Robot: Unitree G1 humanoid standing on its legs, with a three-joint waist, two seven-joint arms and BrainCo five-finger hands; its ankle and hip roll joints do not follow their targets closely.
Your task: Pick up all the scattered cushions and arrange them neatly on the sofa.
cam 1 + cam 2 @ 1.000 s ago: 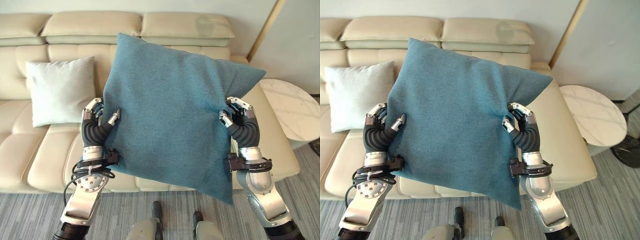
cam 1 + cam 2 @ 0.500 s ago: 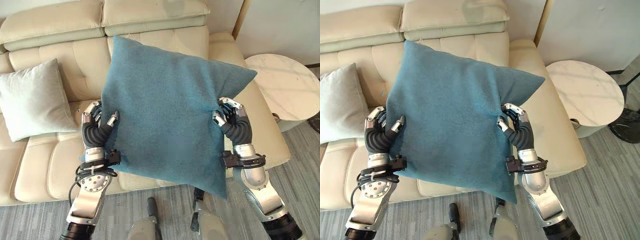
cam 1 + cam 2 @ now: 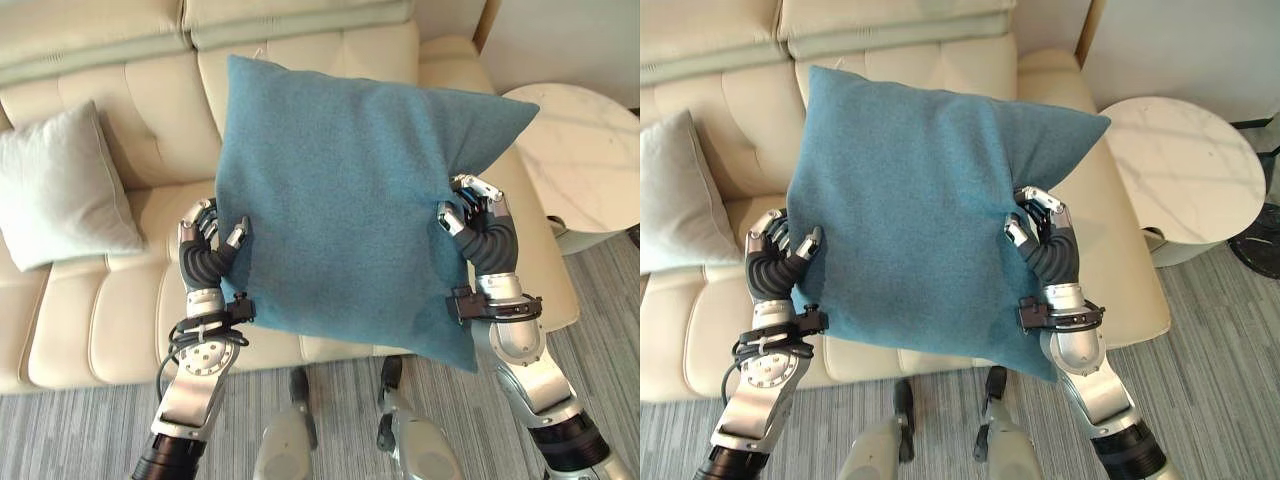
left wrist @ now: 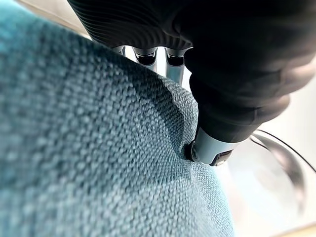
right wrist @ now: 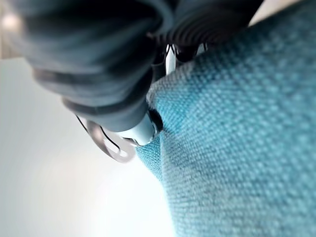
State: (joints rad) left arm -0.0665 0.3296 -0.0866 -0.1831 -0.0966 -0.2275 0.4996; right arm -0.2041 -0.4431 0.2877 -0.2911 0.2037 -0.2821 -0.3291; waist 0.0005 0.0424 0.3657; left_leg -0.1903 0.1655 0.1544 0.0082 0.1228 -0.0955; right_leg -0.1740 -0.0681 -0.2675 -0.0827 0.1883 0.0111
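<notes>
Now | left hand (image 3: 208,255) and right hand (image 3: 480,228) pinch teal cushion (image 3: 350,190) | above sofa (image 3: 110,300)

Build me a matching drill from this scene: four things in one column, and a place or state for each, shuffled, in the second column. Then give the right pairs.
Things
1. teal cushion
2. pale cushion
3. round marble table
4. left hand

Places or states
A. leaning against the backrest of the sofa, on the robot's left
B. standing beyond the sofa's right end
C. held up in front of the sofa between both hands
D. pinching the teal cushion's left edge, opposite the right hand

Pairs: 1-C, 2-A, 3-B, 4-D
</notes>
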